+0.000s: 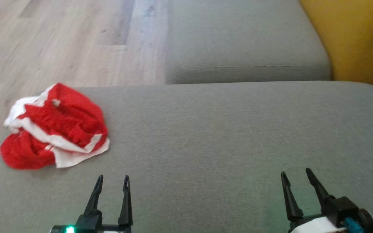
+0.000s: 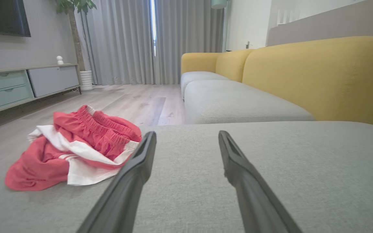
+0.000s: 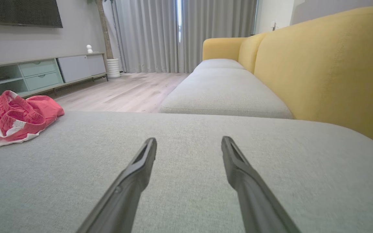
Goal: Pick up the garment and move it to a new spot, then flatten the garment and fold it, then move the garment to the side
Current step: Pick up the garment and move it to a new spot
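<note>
Closest to me are the two grippers, low at the bottom of the head view. The left gripper [image 1: 113, 177] has its two dark fingers [image 1: 94, 197] spread wide with nothing between them, tips pointing out over the grey seat cushion [image 1: 222, 136]. A green light [image 1: 70, 229] glows at its base. The right gripper [image 1: 296, 171] is just as wide and just as empty, its fingers angled slightly leftward over the same cushion, well apart from the other one. Through each wrist camera I see bare grey fabric in the gap between the fingers. I can't tell whether the tips touch the cushion.

The garment [image 1: 57, 126] is a crumpled red-and-white heap, shorts by the look of it. It lies at the far left corner of the cushion, close to the edge, ahead and to the left of the left gripper and clear of it. In the left wrist view its elastic waistband [image 2: 92, 124] is bunched on top and a white panel spills toward me. It is well apart from the right gripper.

Beyond lies a second grey cushion [image 1: 244, 42], with the yellow backrest [image 1: 361, 42] along the right. Pale wooden floor [image 1: 60, 42] runs off to the left, and the wrist views show grey curtains [image 2: 125, 42] and a low cabinet [image 2: 11, 85] by the far wall.
</note>
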